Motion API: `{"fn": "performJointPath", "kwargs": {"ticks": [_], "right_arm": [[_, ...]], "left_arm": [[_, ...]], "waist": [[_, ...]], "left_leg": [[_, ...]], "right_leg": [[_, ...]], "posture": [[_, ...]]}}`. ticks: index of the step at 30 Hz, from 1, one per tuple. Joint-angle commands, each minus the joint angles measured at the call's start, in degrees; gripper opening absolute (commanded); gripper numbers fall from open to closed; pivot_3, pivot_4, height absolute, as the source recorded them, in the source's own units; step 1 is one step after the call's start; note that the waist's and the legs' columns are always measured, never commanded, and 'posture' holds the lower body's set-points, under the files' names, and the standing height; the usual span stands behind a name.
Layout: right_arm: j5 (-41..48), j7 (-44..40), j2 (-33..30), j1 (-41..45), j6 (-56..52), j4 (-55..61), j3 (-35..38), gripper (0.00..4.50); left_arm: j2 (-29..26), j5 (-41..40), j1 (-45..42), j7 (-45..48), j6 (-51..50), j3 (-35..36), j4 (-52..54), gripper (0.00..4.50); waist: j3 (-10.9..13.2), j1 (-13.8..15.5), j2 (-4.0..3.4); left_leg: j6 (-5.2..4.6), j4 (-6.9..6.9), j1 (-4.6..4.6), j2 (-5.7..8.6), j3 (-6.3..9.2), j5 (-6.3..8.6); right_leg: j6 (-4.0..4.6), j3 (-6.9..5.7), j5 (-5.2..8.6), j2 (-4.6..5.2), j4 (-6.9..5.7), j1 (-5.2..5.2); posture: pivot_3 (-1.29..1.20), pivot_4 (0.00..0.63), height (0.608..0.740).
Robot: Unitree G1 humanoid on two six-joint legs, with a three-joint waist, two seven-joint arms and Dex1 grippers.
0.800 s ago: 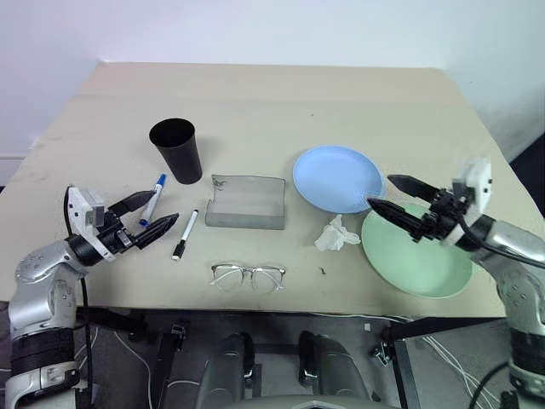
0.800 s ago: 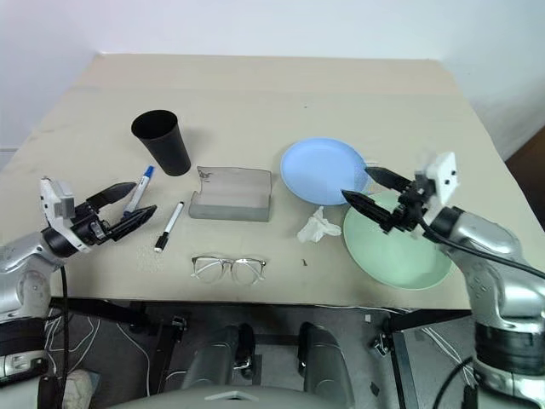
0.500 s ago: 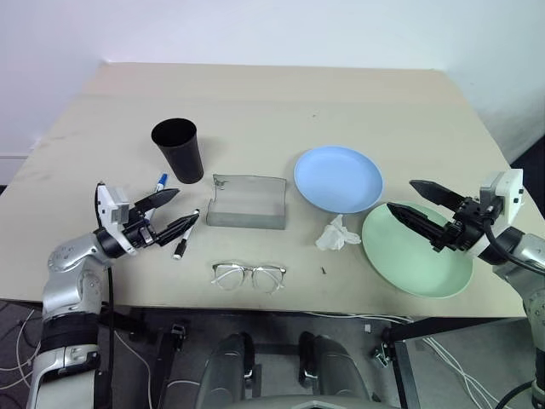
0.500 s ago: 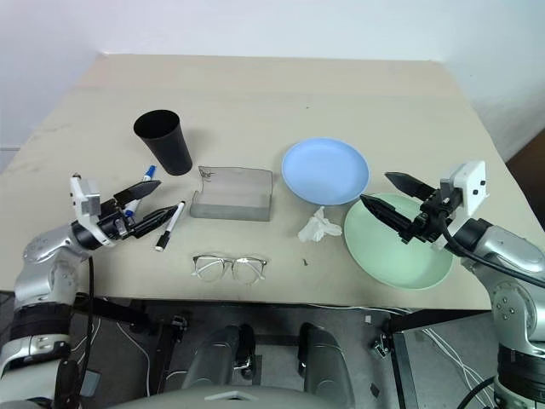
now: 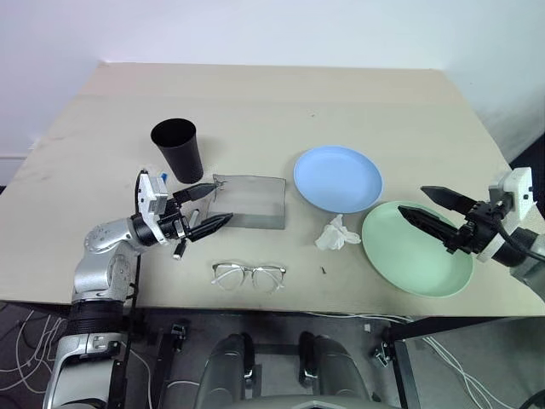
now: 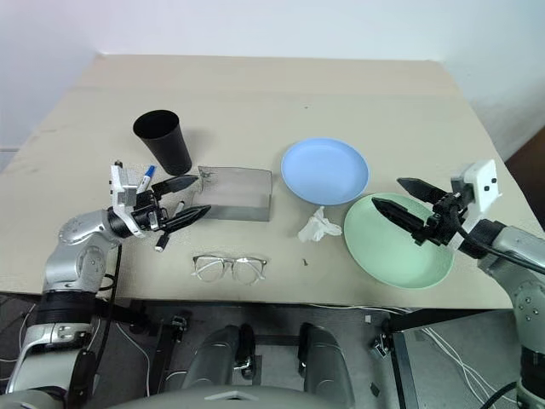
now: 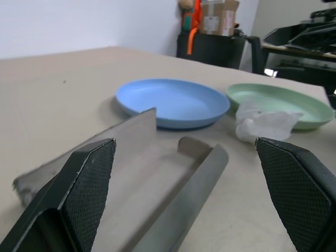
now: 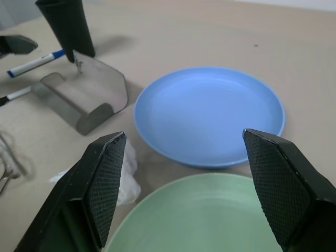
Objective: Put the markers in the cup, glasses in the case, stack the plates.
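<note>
**A:** Left eye view has the left gripper (image 5: 207,209) low over the counter (image 5: 272,102), fingers spread wide with nothing in them, right at the left end of the open grey case (image 5: 248,203). The right gripper (image 5: 433,210) hangs over the green plate (image 5: 417,256), fingers also well apart and empty. The blue plate (image 5: 338,179) sits just behind the green one, the black cup (image 5: 178,150) is back-left of the case, and the glasses (image 5: 248,275) lie near the front edge.

**B:** How would you grab this stuff though?

**A:** My guess: the plates look stiff, light and slick, so pinch a rim. The glasses are thin wire and fragile, so take them at the bridge or a hinge, gently. The markers should be easy: light, rigid, grip mid-barrel.

**B:** Where are the markers anyway?

**A:** Mostly hidden behind the left gripper. The right eye view shows the blue marker (image 6: 147,175) poking out by the cup and the black marker (image 6: 162,241) peeking from under the fingers. The tissue (image 5: 337,233) sits between the case and the green plate. I can't tell whether the case lid is soft or rigid.
</note>
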State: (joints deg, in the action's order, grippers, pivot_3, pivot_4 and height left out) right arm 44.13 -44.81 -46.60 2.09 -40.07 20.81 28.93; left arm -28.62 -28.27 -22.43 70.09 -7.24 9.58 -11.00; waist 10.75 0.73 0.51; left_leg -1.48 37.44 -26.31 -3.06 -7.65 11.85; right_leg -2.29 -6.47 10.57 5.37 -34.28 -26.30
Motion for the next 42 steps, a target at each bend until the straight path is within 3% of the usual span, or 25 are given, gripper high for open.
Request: {"fn": "performJointPath", "kwargs": {"ticks": [1,10,14,18,26,37,42], "right_arm": [[1.7,-0.3,-1.7,0.2,-1.4,0.8,2.0,3.74],[-1.1,0.4,-3.5,0.6,-3.0,-3.3,0.0,3.74],[-5.5,0.1,-5.3,0.4,-0.4,-7.6,0.5,4.48],[-7.7,0.3,-7.0,1.0,-1.1,-12.0,0.4,4.48],[-14.1,3.0,-10.8,9.0,-8.8,-27.3,-7.0,4.48],[-18.4,0.4,-9.6,13.2,-7.6,-36.2,-12.5,4.48],[-19.7,1.0,-9.0,14.2,-7.0,-35.9,-12.7,2.84]], "left_arm": [[-0.3,-0.3,-1.6,0.2,0.7,-0.9,1.5,4.46],[1.1,1.0,-3.4,1.3,4.2,-2.7,-2.2,4.46],[1.3,0.3,-3.3,1.2,2.8,-2.8,-0.5,4.5],[0.7,0.2,-3.2,0.9,1.6,-2.9,0.9,4.5],[0.7,0.5,-2.4,-0.1,0.2,-4.2,3.1,4.5],[1.2,1.4,2.0,-1.1,2.7,-3.8,2.8,4.5],[0.8,1.5,4.0,-1.4,3.1,-3.9,3.0,4.5]], "waist": [[0.0,0.0,0.0],[0.0,0.0,0.0],[0.0,0.0,0.0],[0.0,0.0,0.0],[0.0,-0.1,-0.02],[0.0,-0.1,-0.07],[0.0,-0.1,-0.09]], "left_leg": [[0.0,0.01,0.0,0.0,0.02,0.0],[-0.03,0.06,-0.01,0.01,0.01,-0.01],[-0.11,0.27,-0.09,0.01,0.02,-0.01],[-0.15,0.39,-0.1,0.0,0.02,0.0],[-0.14,0.47,-0.1,-0.05,0.01,0.01],[-0.19,0.53,-0.13,-0.04,-0.02,-0.02],[-0.19,0.55,-0.12,-0.06,-0.02,-0.01]], "right_leg": [[-0.06,-0.01,0.03,0.0,0.0,0.02],[-0.06,0.0,0.0,-0.01,0.0,0.02],[0.03,0.0,-0.11,0.0,-0.02,0.04],[-0.05,0.0,-0.13,0.0,-0.02,0.08],[-0.16,0.01,-0.19,0.0,-0.04,0.08],[-0.17,0.03,-0.21,-0.04,-0.05,0.06],[-0.23,0.03,-0.24,-0.02,-0.05,0.06]], "posture": [[0.0,0.15,0.74],[0.0,0.15,0.74],[0.0,0.15,0.74],[0.0,0.15,0.74],[0.0,0.15,0.74],[0.0,0.15,0.74],[0.0,0.15,0.74]]}}
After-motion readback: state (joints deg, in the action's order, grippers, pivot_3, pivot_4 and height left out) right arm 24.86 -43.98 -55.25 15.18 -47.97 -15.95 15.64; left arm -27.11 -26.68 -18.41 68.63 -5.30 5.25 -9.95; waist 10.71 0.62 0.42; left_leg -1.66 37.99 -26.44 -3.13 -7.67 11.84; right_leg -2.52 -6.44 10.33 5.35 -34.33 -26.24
